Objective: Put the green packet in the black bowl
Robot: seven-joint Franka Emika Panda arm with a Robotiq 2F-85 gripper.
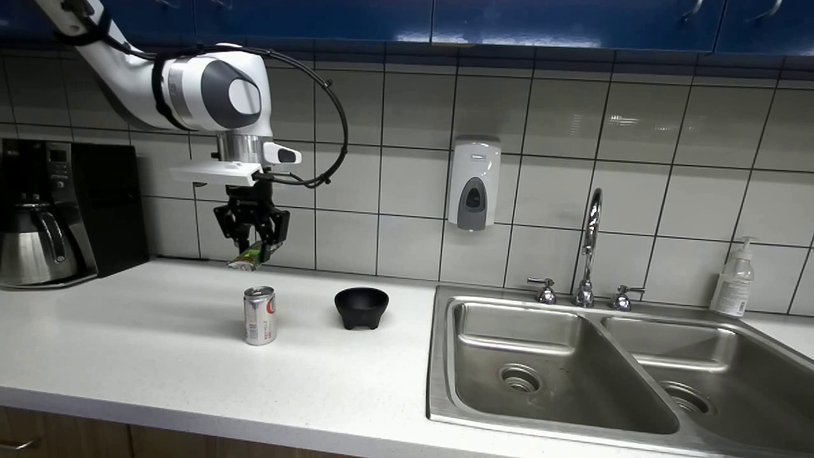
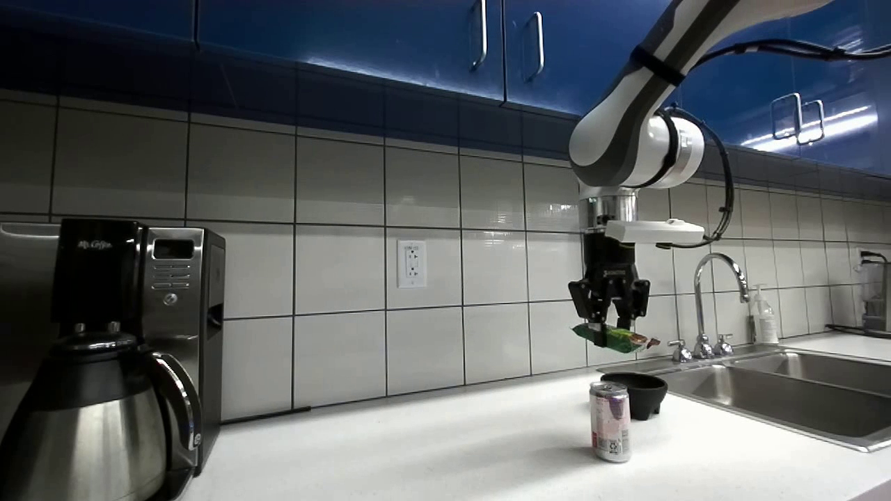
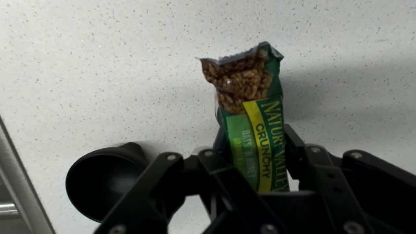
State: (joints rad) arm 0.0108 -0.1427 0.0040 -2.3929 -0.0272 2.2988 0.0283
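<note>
The green packet is a granola bar wrapper and shows in the wrist view (image 3: 253, 97) and in both exterior views (image 1: 247, 257) (image 2: 619, 339). My gripper (image 1: 254, 249) is shut on it, with one finger on each long side, as the wrist view (image 3: 256, 143) shows. The packet is held in the air, above the level of the can's top. The black bowl (image 1: 361, 312) stands upright on the counter, to the right of the gripper in that exterior view. It also shows in an exterior view (image 2: 646, 402), partly behind the can, and in the wrist view (image 3: 100, 185) at lower left.
A silver-and-red can (image 1: 259, 321) stands on the counter (image 1: 159, 356) below the gripper, left of the bowl. A steel sink (image 1: 439, 356) lies beyond the bowl, with a faucet (image 1: 591, 235). A coffee maker (image 2: 184, 334) stands at the counter's far end. Tiled wall runs behind.
</note>
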